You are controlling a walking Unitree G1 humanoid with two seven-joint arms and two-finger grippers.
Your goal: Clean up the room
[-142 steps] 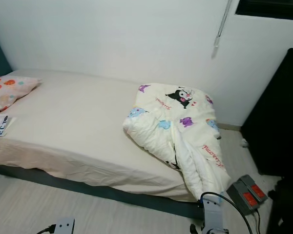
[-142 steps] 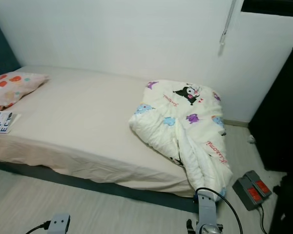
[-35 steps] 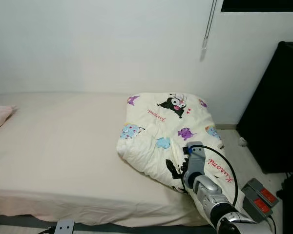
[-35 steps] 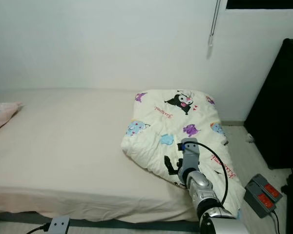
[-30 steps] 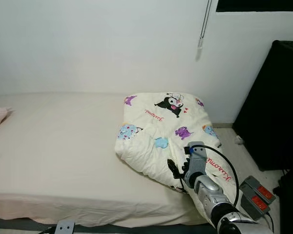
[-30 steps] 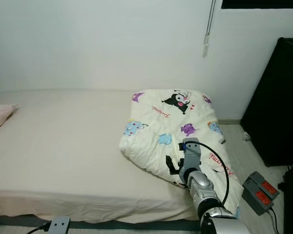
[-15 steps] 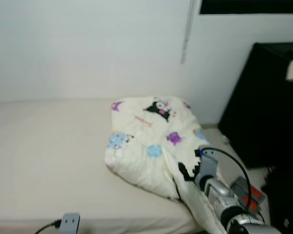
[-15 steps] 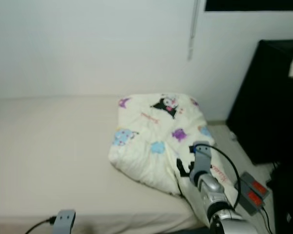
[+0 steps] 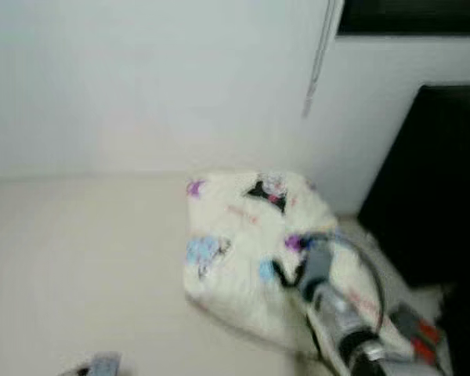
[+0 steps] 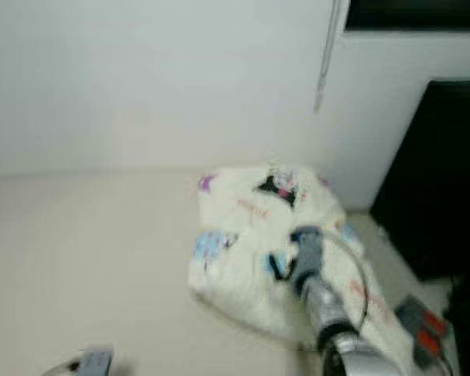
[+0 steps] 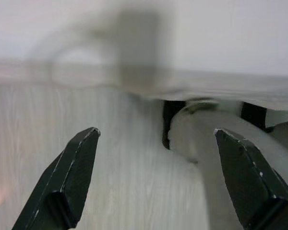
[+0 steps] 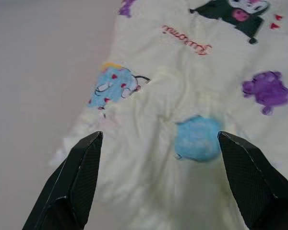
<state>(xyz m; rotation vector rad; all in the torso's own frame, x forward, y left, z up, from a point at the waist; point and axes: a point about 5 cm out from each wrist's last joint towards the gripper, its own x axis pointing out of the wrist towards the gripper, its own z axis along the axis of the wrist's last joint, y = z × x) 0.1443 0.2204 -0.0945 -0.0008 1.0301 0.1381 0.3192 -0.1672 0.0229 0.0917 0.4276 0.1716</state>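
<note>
A cream quilt (image 9: 247,243) with cartoon prints lies bunched at the right end of the bed (image 9: 78,258); both eye views are blurred. My right gripper (image 9: 284,274) reaches out over the quilt's near side. In the right wrist view the right gripper (image 12: 159,139) is open, its fingers (image 12: 81,177) spread above a blue print patch (image 12: 198,138) on the quilt (image 12: 182,86), with nothing between them. My left gripper (image 11: 156,133) hangs low and open over the pale wood floor (image 11: 125,167), holding nothing.
A black cabinet (image 9: 431,180) stands right of the bed against the white wall. A blind cord (image 9: 317,63) hangs on the wall above the quilt. A grey and red device (image 9: 419,333) lies on the floor beside the bed's right end.
The camera has shifted and the picture is now blurred. My right arm has stretched further forward, so the gripper sits higher over the quilt.
</note>
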